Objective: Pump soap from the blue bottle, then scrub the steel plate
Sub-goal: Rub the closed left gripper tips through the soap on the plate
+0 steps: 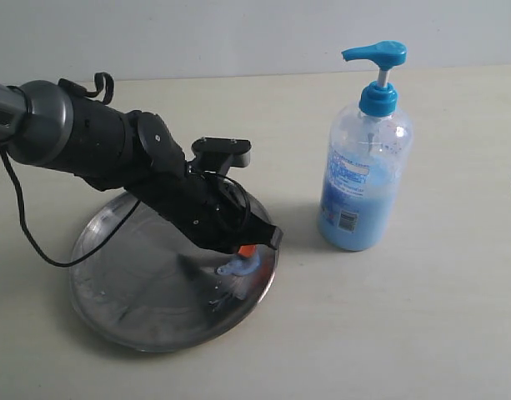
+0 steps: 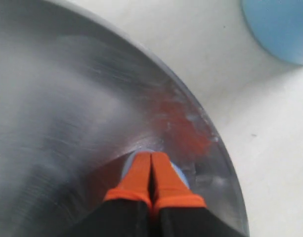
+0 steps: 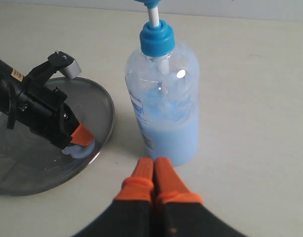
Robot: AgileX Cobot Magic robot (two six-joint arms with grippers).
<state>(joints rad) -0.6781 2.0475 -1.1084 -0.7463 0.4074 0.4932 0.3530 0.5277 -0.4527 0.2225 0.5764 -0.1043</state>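
Soap (image 1: 238, 268) lies as a small pale blue blob on the steel plate (image 1: 147, 292), close to the rim on the side facing the blue bottle (image 1: 363, 167). The left gripper (image 1: 250, 248) reaches down across the plate at a slant. Its orange fingertips are pressed together with nothing held between them, and their ends meet the blob. In the left wrist view, pale blue shows on both sides of the closed tips. The bottle stands upright on the pale table (image 1: 422, 333), near the plate but apart from it, with its pump head raised and blue liquid filling its lower part. The right gripper (image 3: 154, 165) points toward the bottle's base, its jaws likewise closed and empty; it does not touch the bottle.
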